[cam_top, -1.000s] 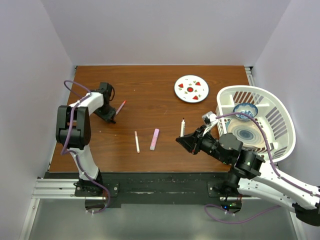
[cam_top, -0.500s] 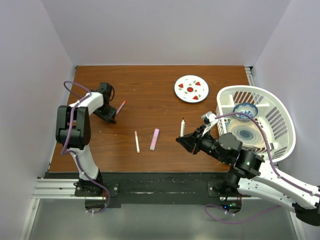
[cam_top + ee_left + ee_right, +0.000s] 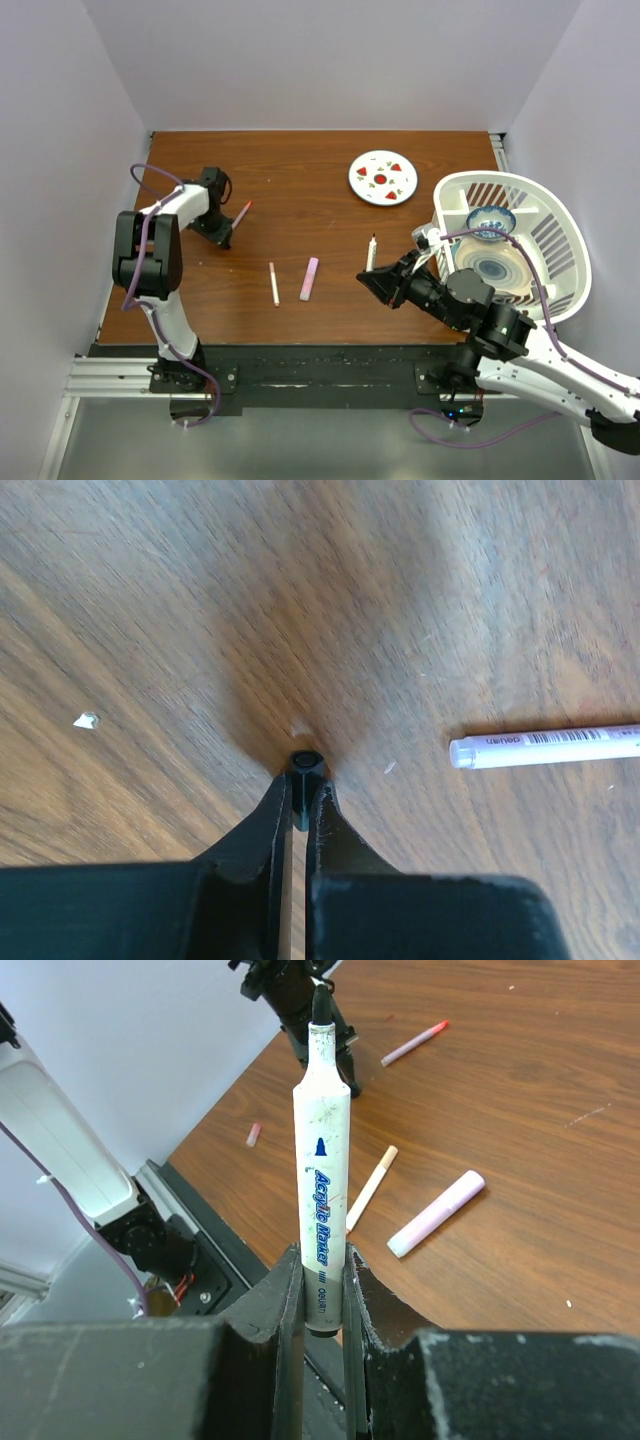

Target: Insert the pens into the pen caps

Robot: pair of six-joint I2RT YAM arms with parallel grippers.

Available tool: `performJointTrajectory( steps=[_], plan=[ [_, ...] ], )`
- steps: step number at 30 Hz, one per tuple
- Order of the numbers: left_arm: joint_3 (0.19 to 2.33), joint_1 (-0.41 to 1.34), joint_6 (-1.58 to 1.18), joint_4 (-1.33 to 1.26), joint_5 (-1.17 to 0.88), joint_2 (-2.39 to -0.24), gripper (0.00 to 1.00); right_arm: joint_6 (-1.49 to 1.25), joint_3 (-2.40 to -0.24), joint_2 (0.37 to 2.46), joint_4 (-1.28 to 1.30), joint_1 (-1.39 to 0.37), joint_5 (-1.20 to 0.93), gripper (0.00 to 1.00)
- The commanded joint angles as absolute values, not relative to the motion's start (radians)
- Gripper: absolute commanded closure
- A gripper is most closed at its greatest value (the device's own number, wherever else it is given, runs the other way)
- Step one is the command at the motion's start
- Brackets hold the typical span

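Note:
My right gripper (image 3: 322, 1270) is shut on a white acrylic marker (image 3: 321, 1160) with a black tip and holds it upright above the table; it shows in the top view (image 3: 371, 254) too. My left gripper (image 3: 303, 780) is shut on a small black pen cap (image 3: 305, 764), pressed close to the wood at the far left (image 3: 222, 237). A thin pen with a red end (image 3: 241, 214) lies just right of it, apart. A thin white stick (image 3: 274, 284) and a thick pale pink marker (image 3: 310, 278) lie mid-table. A tiny pink cap (image 3: 254, 1134) lies near the left edge.
A round white plate with red marks (image 3: 383, 177) sits at the back. A white basket (image 3: 545, 215) holding bowls stands at the right, close behind my right arm. A small white chip (image 3: 87, 720) lies on the wood near my left gripper.
My right gripper has moved slightly right and away with the marker still in it. The left arm has barely moved.

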State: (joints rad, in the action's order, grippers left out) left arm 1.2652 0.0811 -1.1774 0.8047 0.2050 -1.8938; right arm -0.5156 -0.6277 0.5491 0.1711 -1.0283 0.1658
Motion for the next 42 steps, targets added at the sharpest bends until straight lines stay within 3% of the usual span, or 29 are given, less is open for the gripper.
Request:
performJointTrajectory(
  steps=[1, 9, 12, 15, 19, 28, 42],
  plan=[
    [1.213, 0.124, -1.147, 0.827, 0.150, -1.890, 1.00, -0.514, -0.676, 0.568, 0.189, -1.031, 0.143, 1.00],
    [1.152, 0.339, -0.950, 0.681, 0.129, -1.522, 1.00, -0.531, -0.690, 0.610, 0.143, -1.029, -0.046, 1.00],
    [1.013, 0.422, -0.876, 0.432, -0.079, -1.344, 1.00, -0.599, -0.623, 0.640, 0.033, -1.031, -0.149, 1.00],
    [0.803, 0.477, -0.917, -0.044, -0.291, -1.140, 1.00, -0.668, -0.548, 0.673, -0.101, -1.031, -0.216, 1.00],
    [0.663, 0.517, -0.996, -0.248, -0.383, -0.961, 1.00, -0.672, -0.500, 0.724, -0.213, -1.034, -0.221, 1.00],
    [0.568, 0.558, -1.058, -0.407, -0.394, -0.792, 1.00, -0.684, -0.529, 0.908, -0.360, -1.034, -0.224, 1.00],
    [0.511, 0.558, -1.054, -0.440, -0.443, -0.802, 1.00, -0.709, -0.561, 0.980, -0.388, -1.048, -0.215, 1.00]
  ],
)
